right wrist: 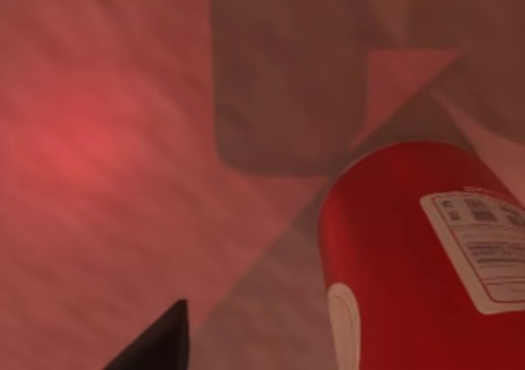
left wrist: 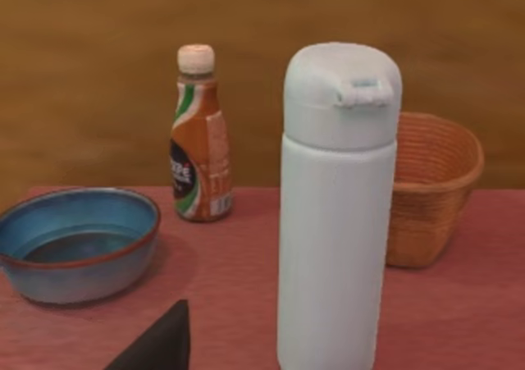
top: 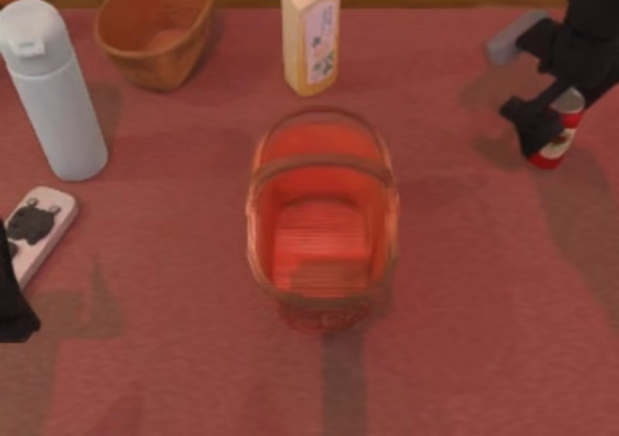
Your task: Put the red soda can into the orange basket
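**Surfaces and finishes**

Orange basket (top: 322,214): woven, ribbed weave, glossy sheen. Brown basket (top: 155,25): matt wicker. Red soda can (right wrist: 410,255): smooth, satin, paper-like white label. White flask (left wrist: 336,206): smooth matt plastic. Blue bowl (left wrist: 78,243): glazed, shiny. Table (top: 484,310): matt reddish cloth-like cover, faint grain

Take the orange basket (top: 322,225) as your landmark. Its arched handle (top: 324,165) spans the opening crosswise, so you can enter from above only in front of or behind that arch. Directly behind the basket stands the tall cream-yellow bottle (top: 310,32). Behind and to its left sit the brown basket (top: 157,25) and the white flask (top: 50,88). To its right, bare cloth (top: 464,262) runs open toward the red soda can (top: 556,136).
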### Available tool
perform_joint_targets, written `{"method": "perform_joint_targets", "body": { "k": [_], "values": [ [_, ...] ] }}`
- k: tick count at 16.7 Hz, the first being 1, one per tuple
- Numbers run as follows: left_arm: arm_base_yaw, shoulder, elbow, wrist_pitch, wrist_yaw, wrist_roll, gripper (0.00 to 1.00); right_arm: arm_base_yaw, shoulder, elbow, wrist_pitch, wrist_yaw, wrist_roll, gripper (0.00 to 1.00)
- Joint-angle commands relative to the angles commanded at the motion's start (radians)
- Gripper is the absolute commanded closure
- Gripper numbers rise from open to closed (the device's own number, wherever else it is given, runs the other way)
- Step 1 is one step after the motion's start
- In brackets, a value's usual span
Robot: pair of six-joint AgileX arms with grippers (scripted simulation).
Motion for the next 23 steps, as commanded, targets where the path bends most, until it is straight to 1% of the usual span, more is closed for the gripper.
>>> {"method": "perform_joint_targets", "body": {
  "k": [5,18,19,23],
  "values": [
    [0.0,0.0,0.0,0.0,0.0,0.0,0.0,0.0,-0.006,-0.03,0.029,0.0,0.0,0.0],
    [0.0,0.0,0.0,0.0,0.0,0.0,0.0,0.0,-0.006,-0.03,0.029,0.0,0.0,0.98],
    [0.0,0.0,0.0,0.0,0.0,0.0,0.0,0.0,-0.006,-0.03,0.029,0.0,0.0,1.0],
    [0.0,0.0,0.0,0.0,0.0,0.0,0.0,0.0,-0.006,-0.03,0.029,0.0,0.0,1.0]
  ]
}}
